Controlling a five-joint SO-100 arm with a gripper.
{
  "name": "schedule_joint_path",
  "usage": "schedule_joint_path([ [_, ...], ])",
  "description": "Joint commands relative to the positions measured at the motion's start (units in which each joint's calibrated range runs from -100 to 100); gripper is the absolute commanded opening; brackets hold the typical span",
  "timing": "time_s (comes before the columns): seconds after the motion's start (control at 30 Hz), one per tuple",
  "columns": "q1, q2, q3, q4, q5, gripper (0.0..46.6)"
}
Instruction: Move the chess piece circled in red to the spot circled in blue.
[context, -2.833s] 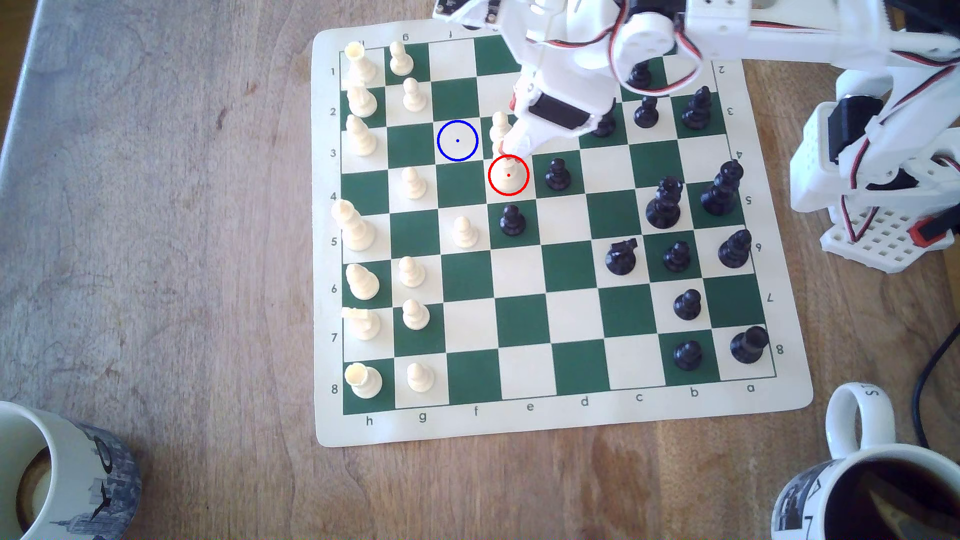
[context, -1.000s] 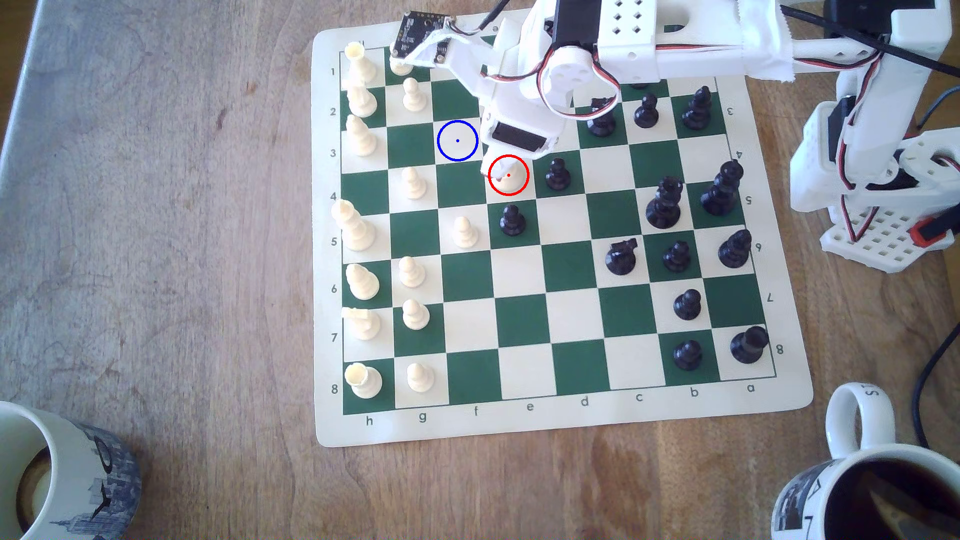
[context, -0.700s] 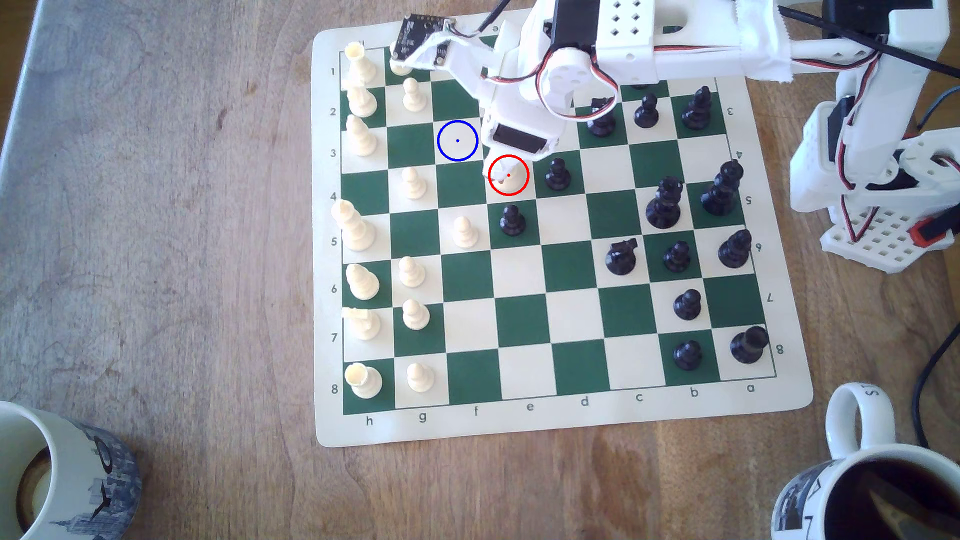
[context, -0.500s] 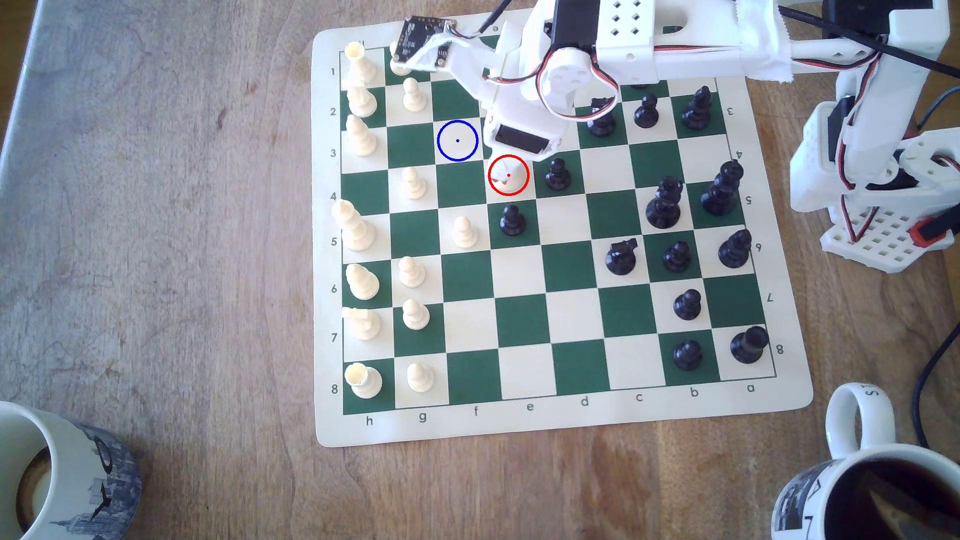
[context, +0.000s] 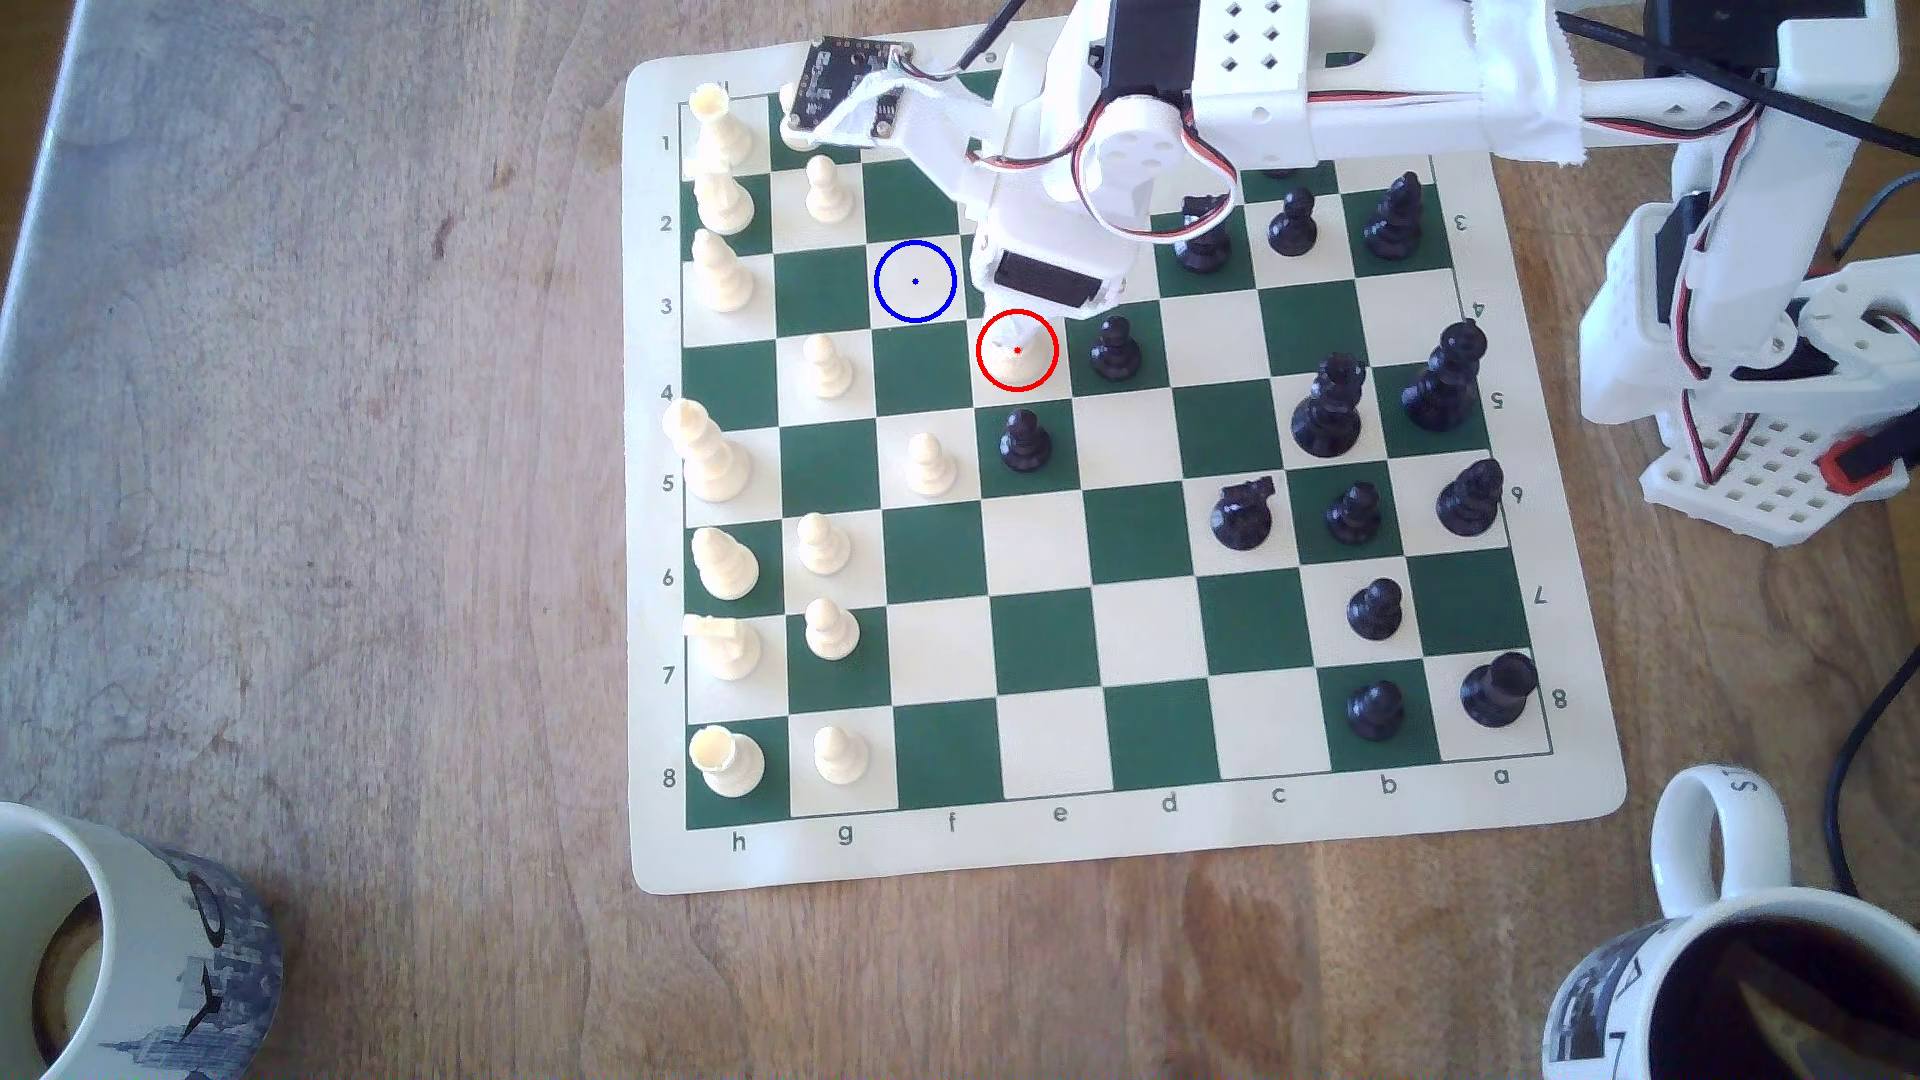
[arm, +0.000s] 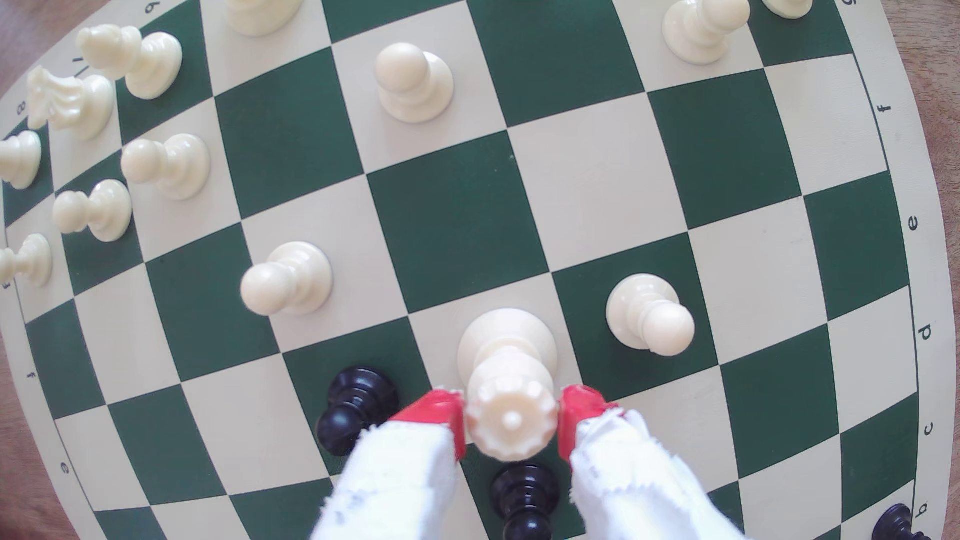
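Our tally of the table, from the exterior view

We count fifteen cream pieces (context: 826, 363), one of them the crowned piece (context: 1016, 358) in the red ring; thirteen black pieces (context: 1374, 610) plainly seen; two mugs (context: 135, 935); one board (context: 1143, 841); one blue-ringed square (context: 914, 280); one arm (context: 1247, 114).

Cream crowned piece (arm: 509, 420) (upright, red-ringed square)

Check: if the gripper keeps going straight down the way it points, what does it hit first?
The gripper points down, red pads flanking the crown of the red-circled cream piece. Straight on, they would likely slide down its stem onto its wide base, then the board. Depth is unclear.
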Motion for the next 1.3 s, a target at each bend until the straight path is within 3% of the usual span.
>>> schedule_joint_path([
  [0.0,-0.31,-2.98,-5.0,-0.26,0.15,6.2],
  [0.23,-0.39,-5.18,-5.36,-0.26,-0.1,0.3],
  [0.67,0.55,-8.67,-14.88,5.23,-0.1,0.2],
  [1.27,4.15,8.74,-24.85,1.38,0.1,0.2],
])
